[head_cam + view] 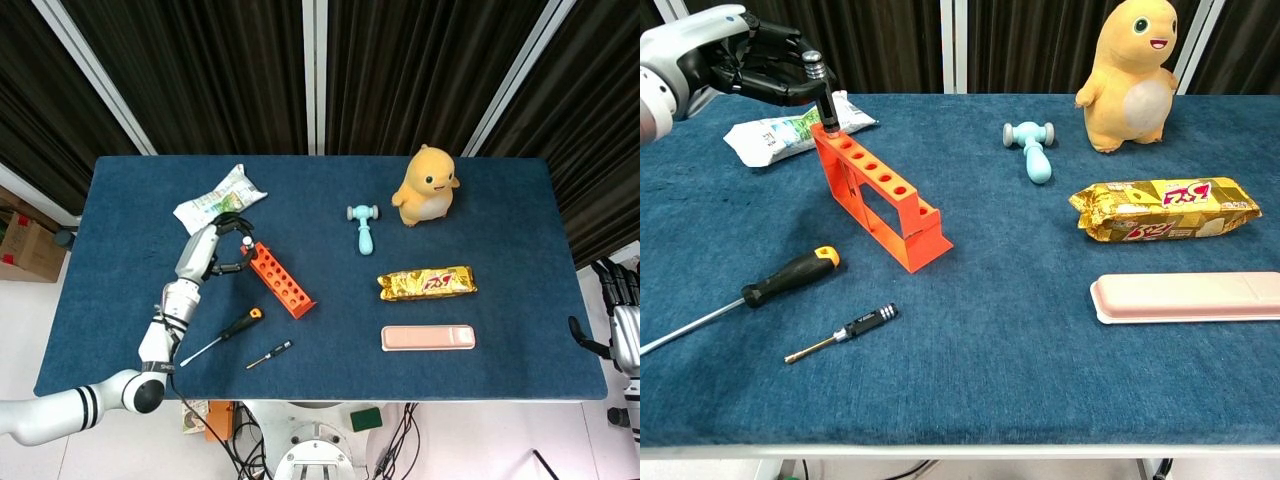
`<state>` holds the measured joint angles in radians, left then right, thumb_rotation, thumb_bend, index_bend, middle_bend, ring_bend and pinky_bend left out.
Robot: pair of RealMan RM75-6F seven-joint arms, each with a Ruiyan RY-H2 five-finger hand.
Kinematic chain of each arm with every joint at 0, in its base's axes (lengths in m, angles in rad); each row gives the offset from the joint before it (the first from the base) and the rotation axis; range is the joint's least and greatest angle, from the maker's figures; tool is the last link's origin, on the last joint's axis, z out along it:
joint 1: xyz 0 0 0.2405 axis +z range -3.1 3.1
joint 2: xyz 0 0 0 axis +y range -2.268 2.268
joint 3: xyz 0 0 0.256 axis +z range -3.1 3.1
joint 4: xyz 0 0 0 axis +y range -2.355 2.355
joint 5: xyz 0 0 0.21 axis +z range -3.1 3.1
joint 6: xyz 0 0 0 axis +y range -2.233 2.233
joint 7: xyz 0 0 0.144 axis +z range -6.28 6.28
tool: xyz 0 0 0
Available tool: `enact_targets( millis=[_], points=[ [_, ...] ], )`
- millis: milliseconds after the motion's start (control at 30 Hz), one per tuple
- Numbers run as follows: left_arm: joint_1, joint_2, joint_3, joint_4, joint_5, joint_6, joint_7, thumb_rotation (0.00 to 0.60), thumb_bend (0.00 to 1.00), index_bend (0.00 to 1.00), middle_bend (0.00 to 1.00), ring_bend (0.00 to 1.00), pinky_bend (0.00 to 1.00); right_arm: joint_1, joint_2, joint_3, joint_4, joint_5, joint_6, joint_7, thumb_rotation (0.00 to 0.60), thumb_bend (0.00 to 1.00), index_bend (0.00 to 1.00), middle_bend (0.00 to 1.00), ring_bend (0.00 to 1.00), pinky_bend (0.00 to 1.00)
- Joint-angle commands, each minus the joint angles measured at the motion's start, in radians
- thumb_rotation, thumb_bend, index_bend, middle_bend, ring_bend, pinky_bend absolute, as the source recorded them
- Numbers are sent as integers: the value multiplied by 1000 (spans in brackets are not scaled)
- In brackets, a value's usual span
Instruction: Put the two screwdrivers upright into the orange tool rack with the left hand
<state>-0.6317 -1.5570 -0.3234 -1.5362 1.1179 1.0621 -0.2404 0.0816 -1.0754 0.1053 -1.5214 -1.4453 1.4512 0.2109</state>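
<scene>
Over the table, head view: left hand (214, 252) sits at the far-left end of the orange tool rack (281, 279), fingers curled round a dark screwdriver (243, 243) with a silver cap; the rack's long axis runs from 10 o'clock to 4 o'clock; right hand (621, 301) hangs off the table at 3 o'clock, fingers loosely apart, holding nothing
Progress, head view: no tool stands free in the rack; I judge the first insertion under way, not released; large screwdriver (222, 336) and small screwdriver (270, 353) lie flat at 7 o'clock of the rack, handles toward 2 o'clock, tips toward 8 o'clock

Chest view, hand: left hand pinches the dark screwdriver (824, 95) upright, cap at 12 o'clock, its lower end at the endmost hole of the orange tool rack (878, 192); depth cannot be told
Chest view, left to do: large screwdriver (790, 275) with orange-tipped handle and small screwdriver (843, 332) lie on the cloth, near each other, apart from the rack; both untouched
</scene>
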Motion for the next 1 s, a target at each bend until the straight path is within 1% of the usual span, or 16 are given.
enact_targets(
  millis=[33,300,433,533,600,833,1000],
  points=[
    [0,-1,6,2,2,-6,3,566,446,695,324,145,183,0,0,0,0,0,0,0,600,361,0,0,0,0],
    [2,-7,10,12,1,-13,-4,562,446,689,324,145,182,-1,1,1,-1,1,1,1,600,361,0,0,0,0],
    [3,-9,9,20,-7,-22,-9,564,446,655,323,145,179,0,1,0,-1,1,-1,1,600,361,0,0,0,0],
    [3,-8,9,22,-14,-33,-17,565,446,655,324,145,177,-1,2,1,-1,1,1,3,600,361,0,0,0,0],
    [3,-9,10,23,-10,-34,-20,566,447,639,323,145,177,-1,2,1,-1,1,2,3,600,361,0,0,0,0],
    [6,-9,16,25,15,-33,-34,561,442,465,308,133,169,-2,2,2,-3,4,2,3,600,361,0,0,0,0],
    [7,-6,22,27,27,-36,-39,562,431,297,296,128,164,-3,3,3,-6,8,0,2,600,360,0,0,0,0]
  ],
)
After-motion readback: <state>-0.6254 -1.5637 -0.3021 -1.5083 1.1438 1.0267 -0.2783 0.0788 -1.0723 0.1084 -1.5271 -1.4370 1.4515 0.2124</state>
